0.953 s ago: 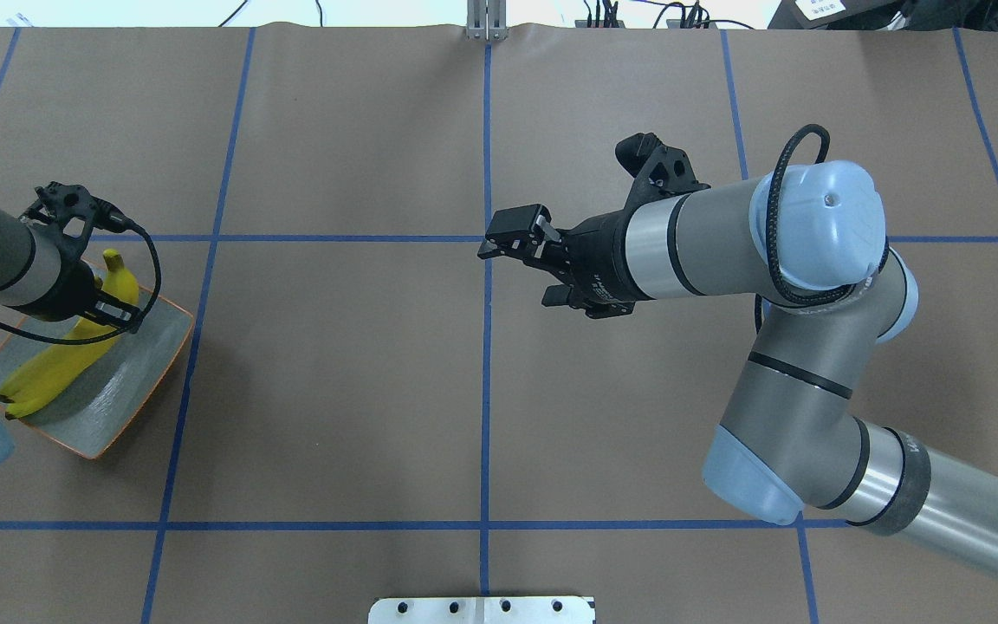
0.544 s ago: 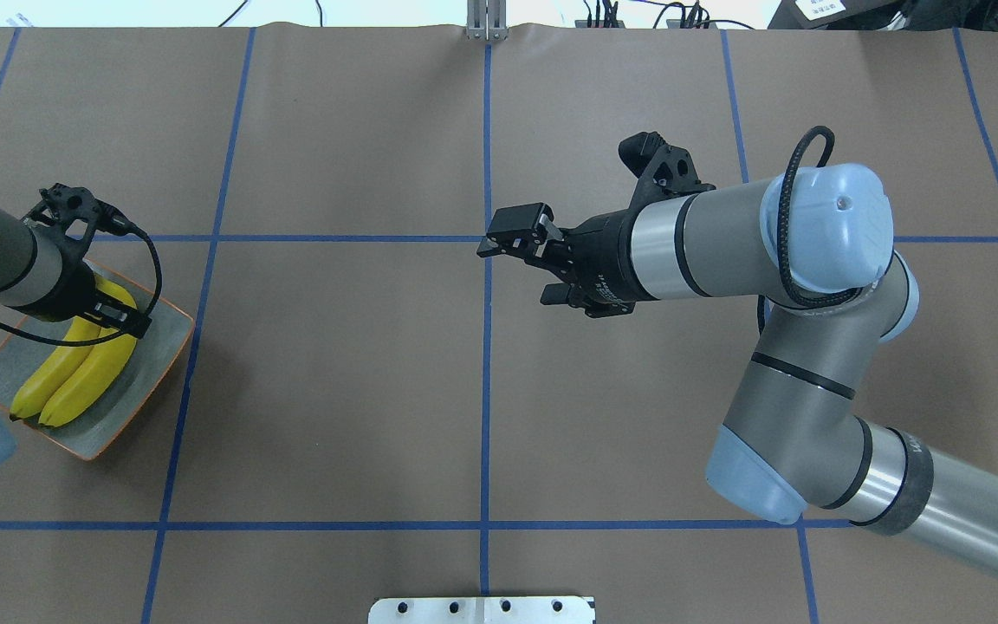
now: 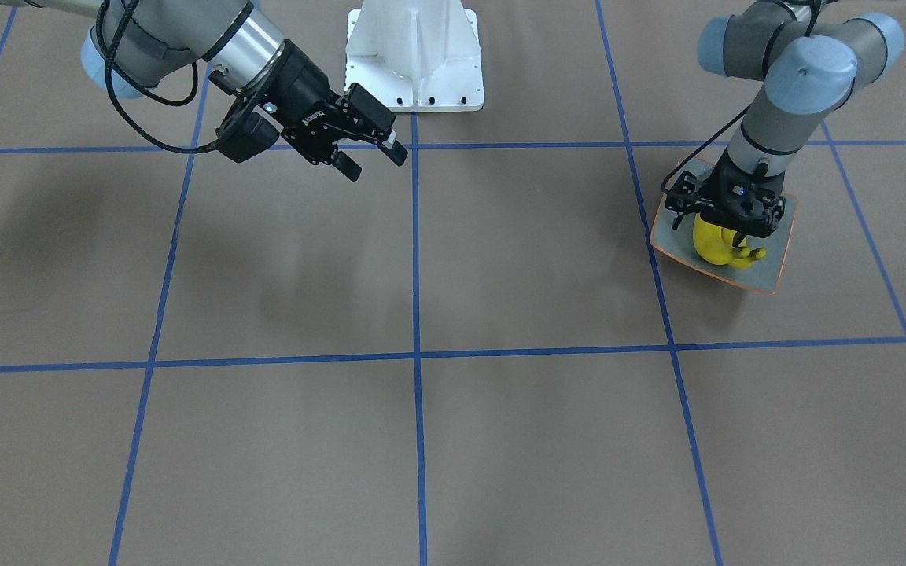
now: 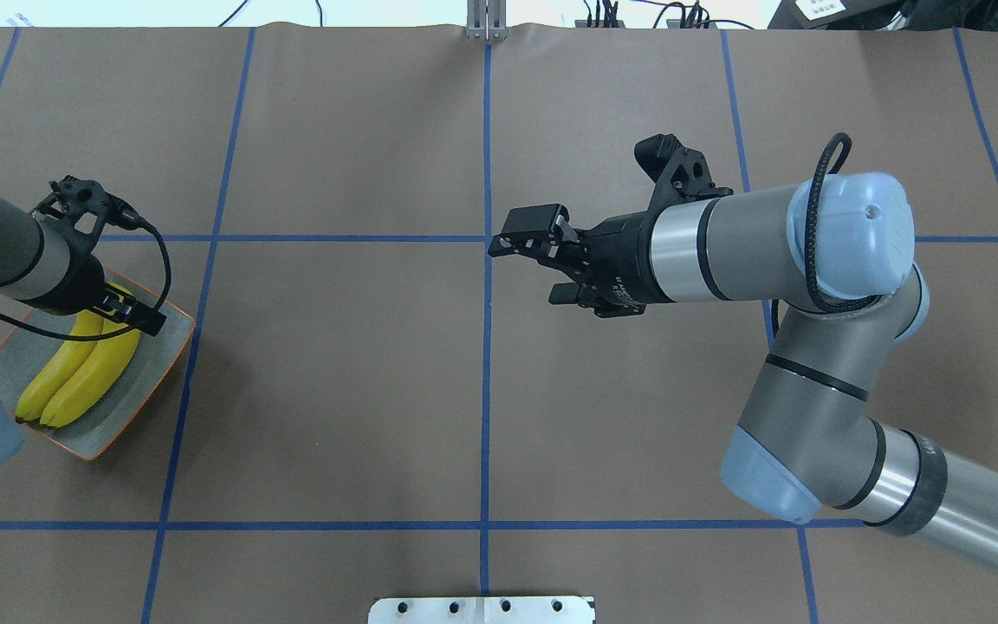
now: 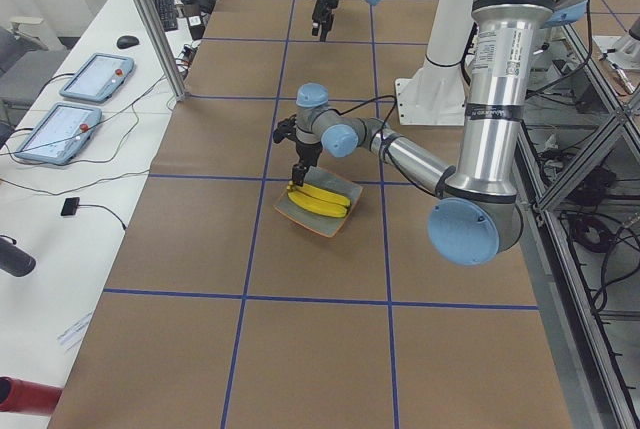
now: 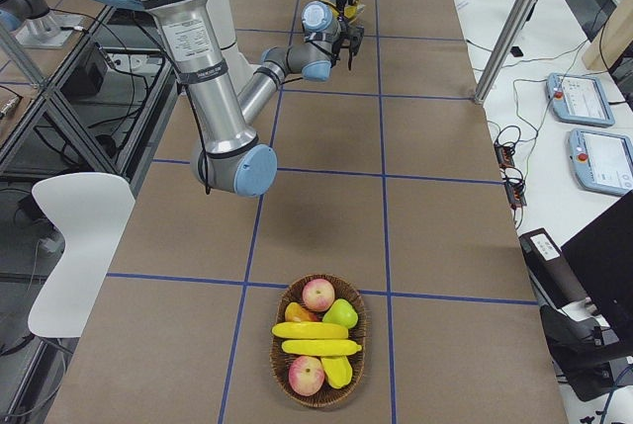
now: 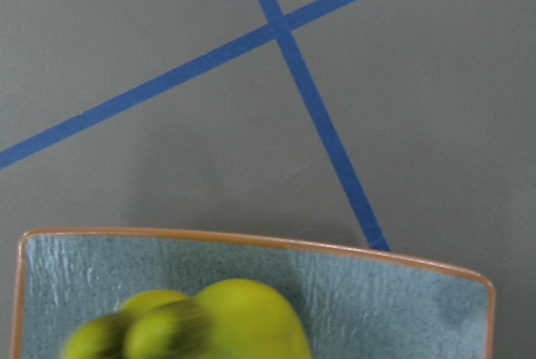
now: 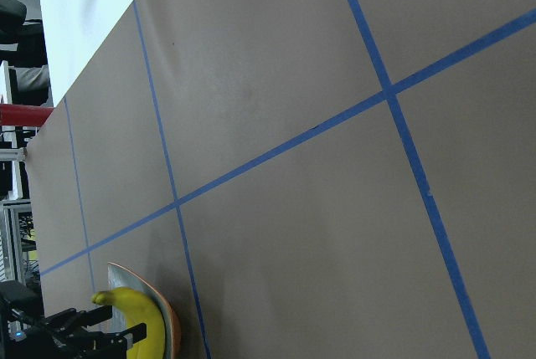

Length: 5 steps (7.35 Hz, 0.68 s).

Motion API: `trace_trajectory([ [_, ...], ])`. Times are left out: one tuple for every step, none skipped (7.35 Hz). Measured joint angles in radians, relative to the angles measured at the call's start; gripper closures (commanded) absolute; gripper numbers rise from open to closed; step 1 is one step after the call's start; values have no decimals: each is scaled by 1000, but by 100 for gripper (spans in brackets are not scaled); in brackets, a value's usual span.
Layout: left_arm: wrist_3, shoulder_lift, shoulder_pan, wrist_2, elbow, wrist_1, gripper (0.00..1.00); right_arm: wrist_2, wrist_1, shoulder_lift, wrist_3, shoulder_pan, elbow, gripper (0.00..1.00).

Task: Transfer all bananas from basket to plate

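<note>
Directly beneath the left pincer (image 4: 142, 319), two bananas (image 4: 83, 377) lie on the plate (image 4: 131, 392); that pincer is open and grips nothing, while the right pincer (image 4: 523, 273) hangs apart. Lifting straight up should avoid nudging them.

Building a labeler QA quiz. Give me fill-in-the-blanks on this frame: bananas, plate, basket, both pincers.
1. The plate holds ___ bananas.
2. The basket holds ___ more of them, with apples alongside.
3. The right pincer is ___ and holds nothing.
4. The left pincer hangs over the grey-blue ___.

Missing words: two; two; open; plate.
</note>
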Motion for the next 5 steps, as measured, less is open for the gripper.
trace_trajectory([
  [-13,-9,-1,-6,-16,3,1,3,1,-32,-1,15,18,0],
  [-51,-18,-1,-11,-35,4,1,6,1,-82,-2,35,40,0],
  [-102,-33,-1,-17,-48,4,1,16,2,-145,-15,63,58,0],
  [-135,-46,-1,-21,-53,4,1,63,2,-220,-70,119,63,0],
  [-149,-52,-2,-22,-54,4,1,146,1,-286,-162,204,50,0],
])
